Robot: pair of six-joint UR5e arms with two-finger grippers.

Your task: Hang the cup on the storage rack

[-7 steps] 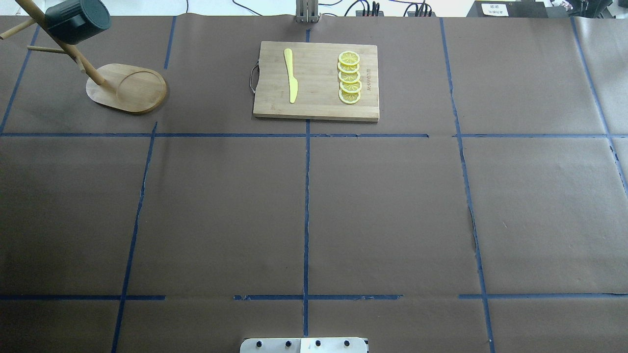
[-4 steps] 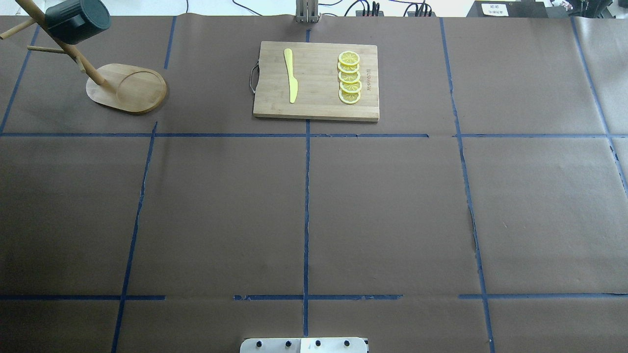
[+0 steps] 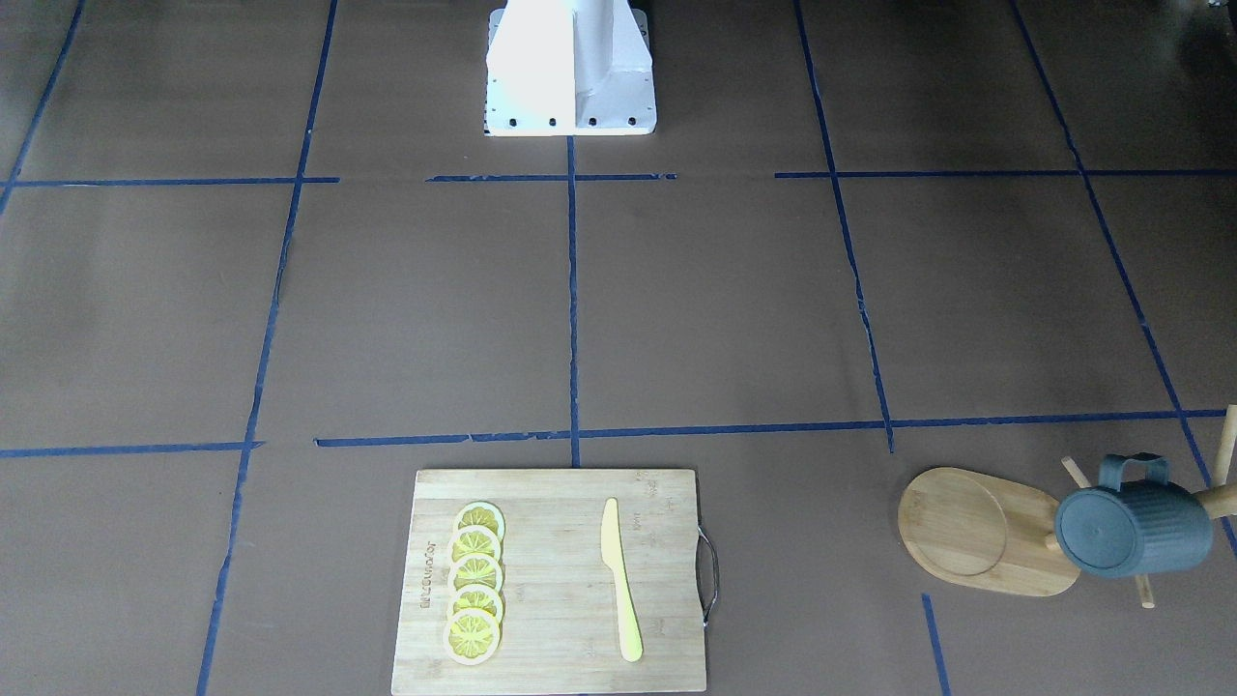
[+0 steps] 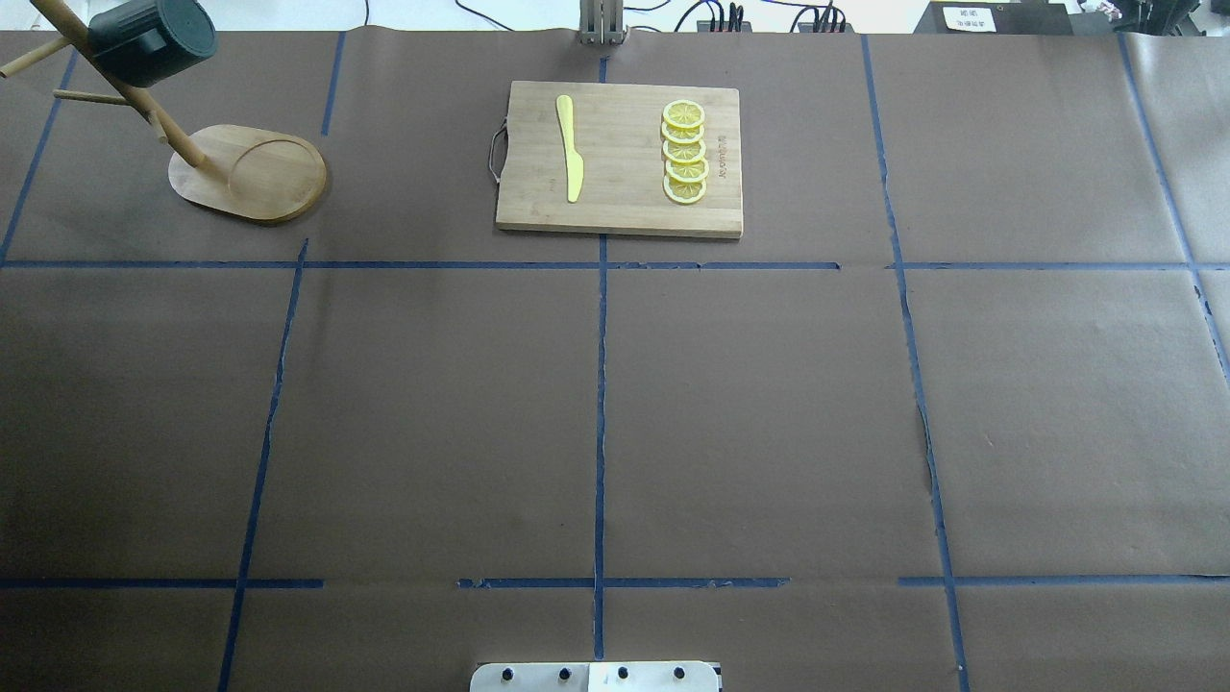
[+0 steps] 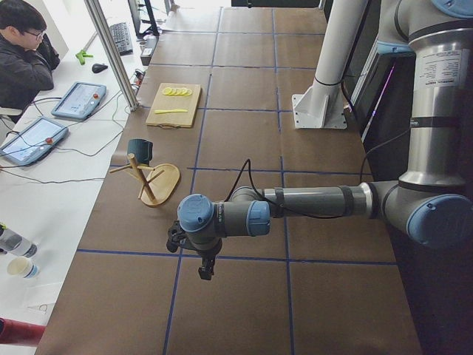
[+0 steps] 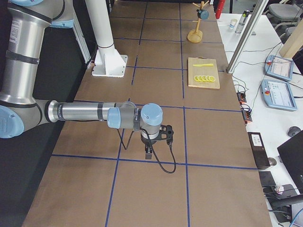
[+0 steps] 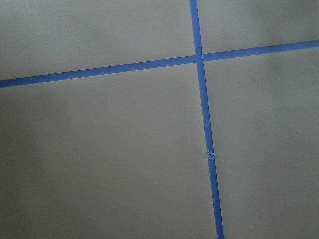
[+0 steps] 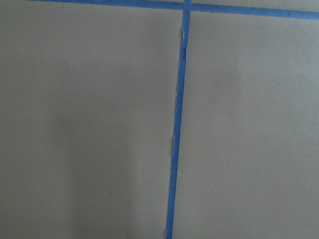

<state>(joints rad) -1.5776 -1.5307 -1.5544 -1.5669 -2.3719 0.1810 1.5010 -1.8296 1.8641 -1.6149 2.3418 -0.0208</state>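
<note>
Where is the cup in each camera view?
Exterior front-facing: cup lower right.
Overhead exterior: cup top left.
Exterior left: cup left of centre.
Exterior right: cup top, far end.
Left wrist-mounted: absent.
Right wrist-mounted: absent.
Shared landmark: the storage rack it hangs on.

Dark blue-grey ribbed cup [image 3: 1131, 530] up among the pegs of the storage rack [image 3: 957, 530], turned sideways, flat bottom toward the camera, squared handle on top. Oval rack base with round recess flat on the brown table [image 3: 725, 309]. Well apart, cutting board [image 3: 551, 498] with yellow knife [image 3: 619, 580] beside a row of five lemon slices [image 3: 474, 583].
</note>
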